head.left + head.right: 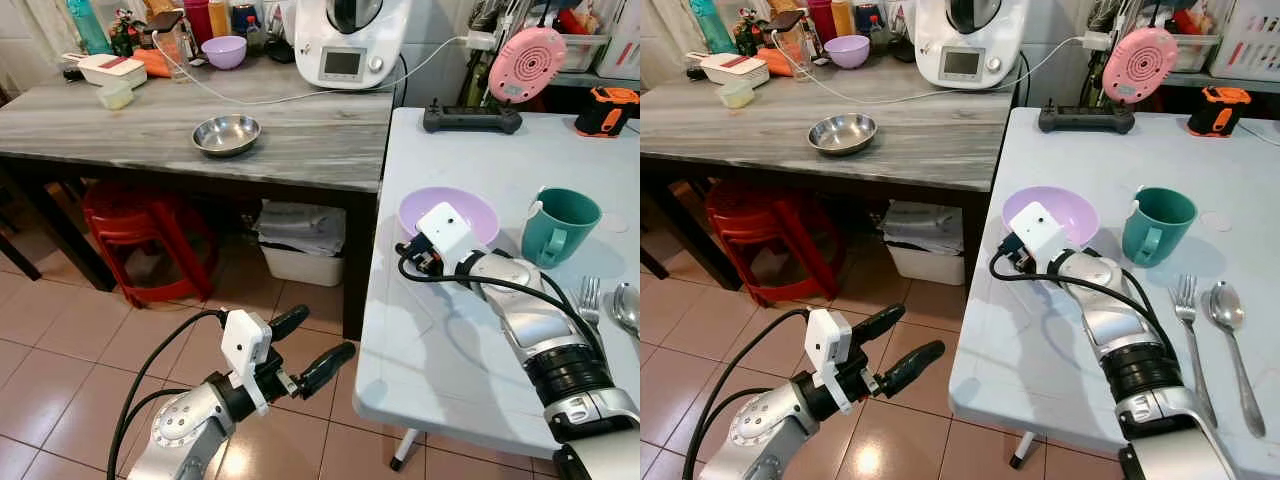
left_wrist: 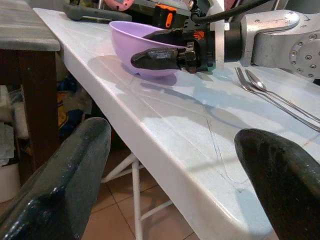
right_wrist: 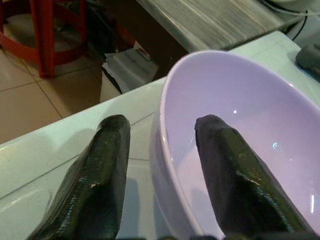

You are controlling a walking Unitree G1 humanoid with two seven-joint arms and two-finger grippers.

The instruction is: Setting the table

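Note:
A lilac bowl [image 1: 472, 210] stands near the left edge of the white table [image 1: 450, 345]. My right gripper [image 3: 162, 122] straddles its near rim, open, with one finger inside the bowl and the other finger outside; the rim sits close to the inner one. In the left wrist view the same bowl [image 2: 135, 47] rests flat on the tabletop. A teal mug [image 1: 560, 222] stands to the bowl's right. A fork [image 1: 588, 298] and a spoon [image 1: 627, 305] lie in front of the mug. My left gripper [image 1: 322, 333] hangs open and empty above the tiled floor, left of the table.
A grey wooden counter [image 1: 130, 125] to the left carries a steel bowl [image 1: 226, 134], a second purple bowl [image 1: 224, 51] and a white kitchen machine [image 1: 350, 40]. Red stools [image 1: 135, 235] and a white bin [image 1: 300, 245] sit under it. A black controller [image 1: 472, 119] lies at the table's far end.

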